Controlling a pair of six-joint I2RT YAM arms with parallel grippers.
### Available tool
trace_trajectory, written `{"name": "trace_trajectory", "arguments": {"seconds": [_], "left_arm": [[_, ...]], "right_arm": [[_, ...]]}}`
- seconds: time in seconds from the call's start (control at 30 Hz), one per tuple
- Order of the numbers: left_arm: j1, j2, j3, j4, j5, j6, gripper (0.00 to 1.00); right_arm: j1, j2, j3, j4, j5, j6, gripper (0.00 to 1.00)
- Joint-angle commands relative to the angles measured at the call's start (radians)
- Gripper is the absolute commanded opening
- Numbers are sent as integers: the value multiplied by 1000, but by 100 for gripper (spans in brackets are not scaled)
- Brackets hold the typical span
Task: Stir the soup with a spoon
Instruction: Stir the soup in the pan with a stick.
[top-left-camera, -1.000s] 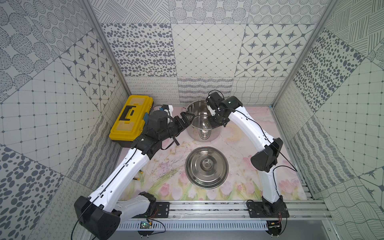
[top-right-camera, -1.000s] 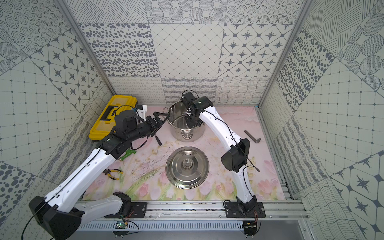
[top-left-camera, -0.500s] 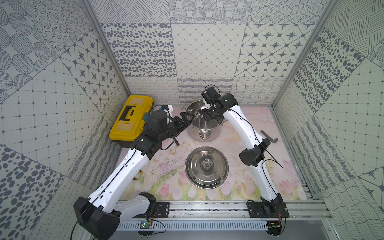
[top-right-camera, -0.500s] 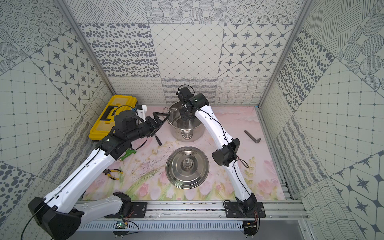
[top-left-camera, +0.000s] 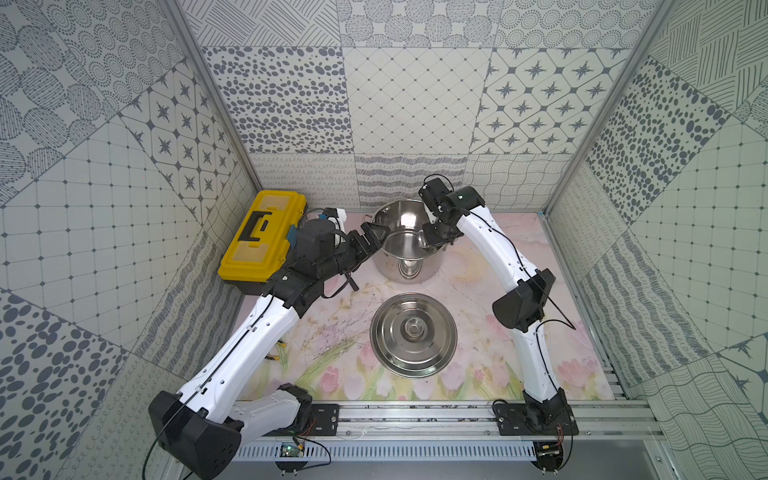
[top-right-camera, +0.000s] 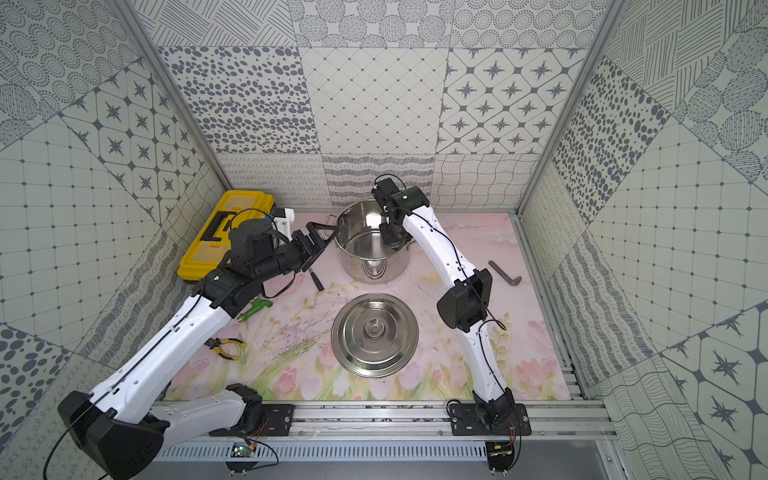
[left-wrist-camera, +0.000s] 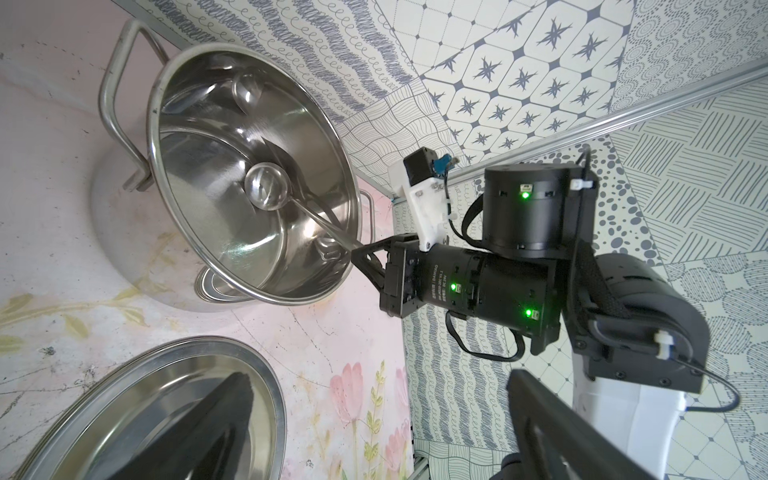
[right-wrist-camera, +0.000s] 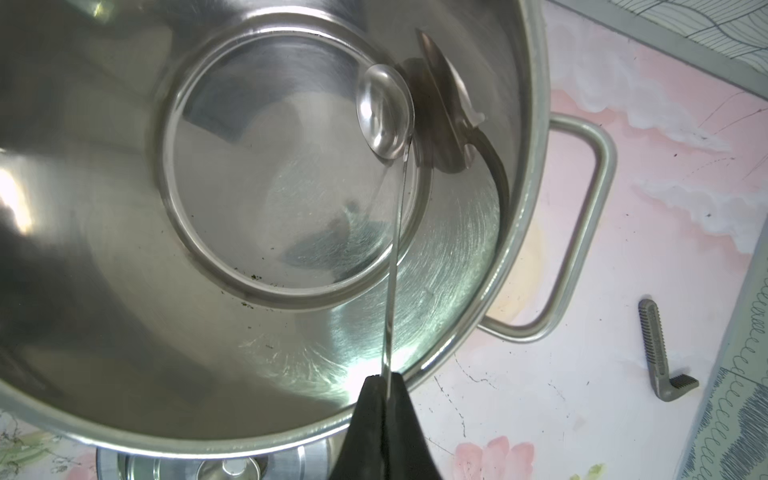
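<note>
The shiny steel stockpot (top-left-camera: 382, 266) (top-right-camera: 353, 270) stands at the back of the mat, and I see no soup in it, only bare steel. The spoon is an all-steel ladle; its bowl (left-wrist-camera: 266, 192) (right-wrist-camera: 384, 112) hangs low inside the pot near the right wall. My right gripper (top-left-camera: 432, 237) (top-right-camera: 390, 237) (right-wrist-camera: 384, 380) sits over the pot's right rim, shut on the ladle's thin handle (right-wrist-camera: 395, 249). My left gripper (top-left-camera: 376, 237) (top-right-camera: 318, 237) (left-wrist-camera: 378, 376) hovers just outside the pot's left rim, open and holding nothing.
The flat steel lid (top-left-camera: 413, 334) (top-right-camera: 374, 334) lies in front of the pot. A yellow toolbox (top-left-camera: 262, 237) stands at the back left. A black-handled hammer (top-right-camera: 316, 278), a green tool (top-right-camera: 255, 309), pliers (top-right-camera: 222, 347) and a grey L-shaped key (top-right-camera: 505, 272) (right-wrist-camera: 656, 345) lie on the mat.
My right gripper swung the ladle leftward across the pot and has come back toward the right rim; the right elbow shifted with it. The left arm has stayed still.
</note>
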Motion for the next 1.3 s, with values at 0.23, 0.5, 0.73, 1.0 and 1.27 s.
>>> {"name": "trace_trajectory", "arguments": {"seconds": [0.23,0.5,0.73,1.0,1.27], "left_arm": [[0,22,20,31,15,9,100],[0,16,27,13,18,10,99],[1,-9,17,-10,9,13,100],[1,-2,22,-16,16,19,99],[0,4,17,3,20,10,100]], "right_arm": [[70,-219,-293,199,-120,64,0],[107,-74,-95,208,-125,114,0],[82,81,187,117,-34,117,0],[13,51,144,114,4,113,0],[5,-109,-122,149,-3,62,0]]}}
